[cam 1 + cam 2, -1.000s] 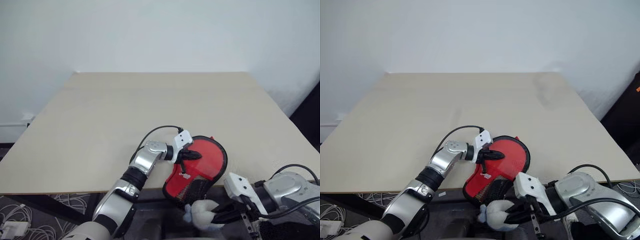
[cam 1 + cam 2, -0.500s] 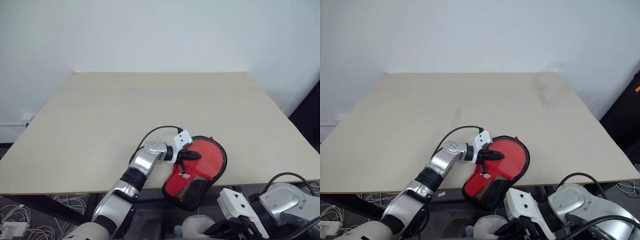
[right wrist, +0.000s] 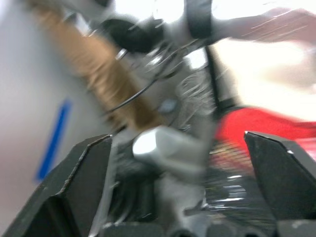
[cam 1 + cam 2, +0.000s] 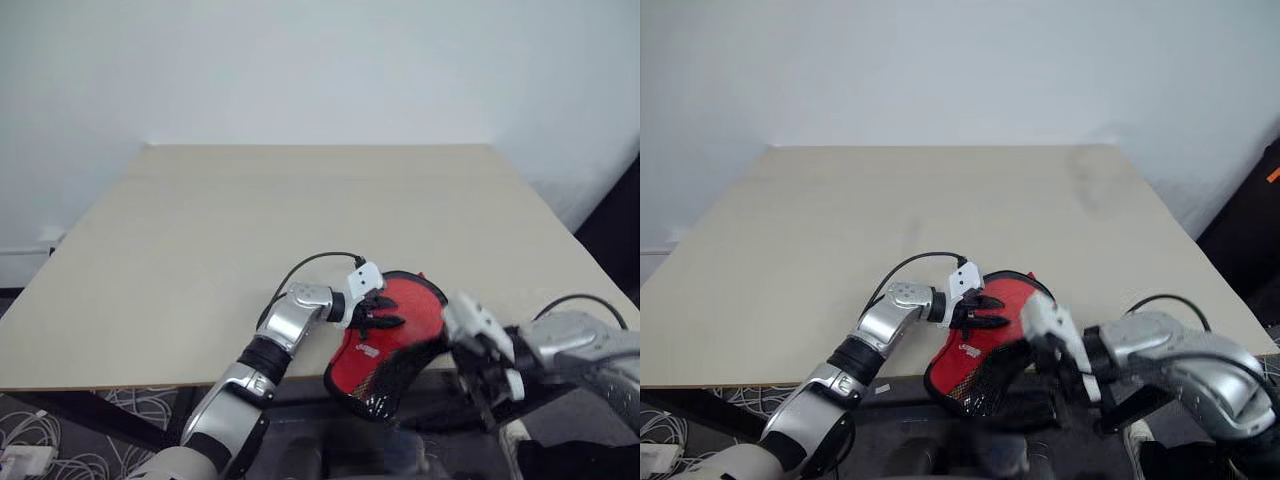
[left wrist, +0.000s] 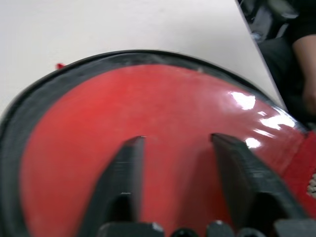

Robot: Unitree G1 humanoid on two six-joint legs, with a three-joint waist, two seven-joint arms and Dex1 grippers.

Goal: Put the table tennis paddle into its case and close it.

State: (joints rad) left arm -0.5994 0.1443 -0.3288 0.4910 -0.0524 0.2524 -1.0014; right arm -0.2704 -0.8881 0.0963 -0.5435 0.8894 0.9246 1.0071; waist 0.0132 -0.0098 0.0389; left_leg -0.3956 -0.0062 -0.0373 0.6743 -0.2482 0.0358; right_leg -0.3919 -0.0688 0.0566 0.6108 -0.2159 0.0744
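Observation:
The case [image 4: 408, 322] lies at the table's front edge, black piping round it, its mesh end [image 4: 382, 385] hanging over the edge. Through the clear side shows the red face of the table tennis paddle [image 5: 173, 113]; its handle is hidden. My left gripper [image 4: 380, 311] hovers over the case's upper left part, fingers [image 5: 126, 173] spread open above the red face with nothing between them. My right gripper [image 3: 177, 137] is open wide, raised just right of the case's hanging end, and points towards the mesh and red patch [image 3: 256, 131].
The beige table [image 4: 300, 210] stretches away behind the case, bare up to the white wall. Its front edge runs just under the case. Loose cables [image 4: 30, 455] lie on the floor at the lower left.
My left gripper has opened and let go of the case, staying in place. My right gripper has come up from below the table edge to beside the case and has opened.

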